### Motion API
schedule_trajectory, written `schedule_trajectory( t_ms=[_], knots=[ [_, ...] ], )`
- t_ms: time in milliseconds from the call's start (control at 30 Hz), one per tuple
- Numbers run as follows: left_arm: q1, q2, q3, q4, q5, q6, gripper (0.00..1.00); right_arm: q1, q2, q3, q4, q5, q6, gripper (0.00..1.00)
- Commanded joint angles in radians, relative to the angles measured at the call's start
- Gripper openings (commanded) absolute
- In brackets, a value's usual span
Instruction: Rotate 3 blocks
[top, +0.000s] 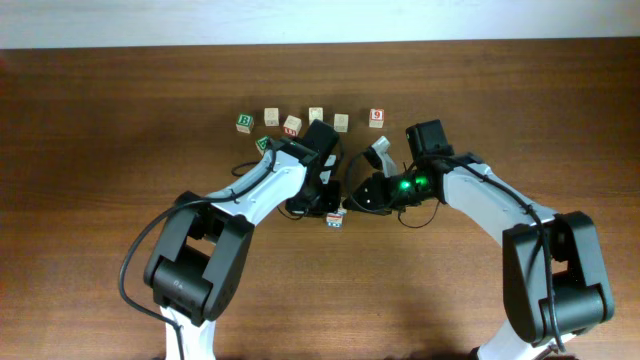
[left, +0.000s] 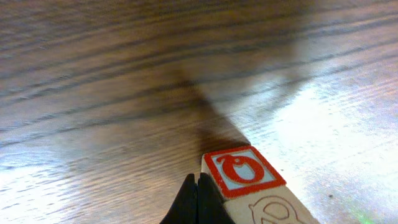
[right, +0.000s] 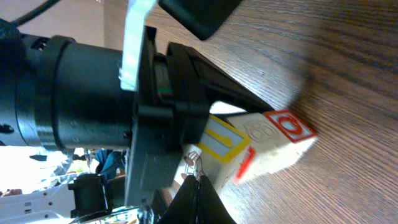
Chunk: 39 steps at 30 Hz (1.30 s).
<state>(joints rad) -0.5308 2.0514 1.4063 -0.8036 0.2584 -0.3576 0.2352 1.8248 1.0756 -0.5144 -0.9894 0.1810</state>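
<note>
Two blocks (top: 335, 221), pale wooden cubes, one with a red-framed "O" face and one with a yellow-framed face, lie on the table between both arms. In the left wrist view my left gripper (left: 197, 186) is shut, its tips pressed against the left side of the red-framed block (left: 244, 172). In the right wrist view my right gripper (right: 198, 183) is also shut, tips touching the near face of the other block (right: 267, 146), which shows a yellow-framed face and a red mark. From overhead, the left gripper (top: 328, 207) and right gripper (top: 351, 205) meet just above the cubes. Neither holds anything. More pale cubes (top: 292, 126) stand in the back row.
The back row holds a green "B" cube (top: 244, 123), several pale cubes (top: 316, 114) and a red "9" cube (top: 376, 117). A second green-lettered cube (top: 263, 143) sits beside the left arm. The left arm's black wrist housing (right: 93, 106) fills the right wrist view.
</note>
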Motion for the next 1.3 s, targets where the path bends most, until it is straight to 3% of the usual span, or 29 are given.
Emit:
schedule_trajectory(
  t_ms=[0, 500, 700, 800, 900, 967, 1100, 1133, 1167, 1267],
  knots=[
    [-0.036, -0.002, 0.008, 0.019, 0.123, 0.003, 0.0, 0.023, 0.021, -0.009, 0.0, 0.058, 0.012, 0.04],
    [0.082, -0.002, 0.008, 0.027, 0.119, -0.012, 0.0, -0.009, 0.02, 0.097, -0.099, 0.119, 0.019, 0.05],
    [0.145, -0.002, 0.037, 0.024, 0.113, -0.012, 0.0, -0.079, -0.01, 0.166, -0.187, 0.119, -0.031, 0.17],
    [0.158, -0.002, 0.037, 0.019, 0.108, -0.011, 0.0, -0.072, -0.019, 0.167, -0.201, 0.13, -0.031, 0.16],
    [0.184, -0.024, 0.088, -0.032, 0.044, -0.002, 0.0, -0.091, -0.067, 0.184, -0.249, 0.182, -0.066, 0.14],
    [0.22, -0.085, 0.185, -0.117, -0.051, 0.02, 0.0, -0.126, -0.159, 0.237, -0.369, 0.299, -0.103, 0.16],
    [0.232, -0.322, 0.348, -0.204, -0.295, 0.072, 0.0, -0.195, -0.471, 0.301, -0.567, 0.614, -0.095, 0.3],
    [0.233, -0.37, 0.348, -0.205, -0.327, 0.072, 0.04, -0.211, -0.546, 0.301, -0.6, 0.661, -0.095, 0.34],
    [0.233, -0.407, 0.348, -0.211, -0.336, 0.072, 0.18, -0.222, -0.607, 0.301, -0.629, 0.701, -0.095, 0.44],
    [0.233, -0.465, 0.348, -0.249, -0.335, 0.072, 0.99, -0.244, -0.805, 0.301, -0.704, 0.789, -0.095, 0.74]
  ],
)
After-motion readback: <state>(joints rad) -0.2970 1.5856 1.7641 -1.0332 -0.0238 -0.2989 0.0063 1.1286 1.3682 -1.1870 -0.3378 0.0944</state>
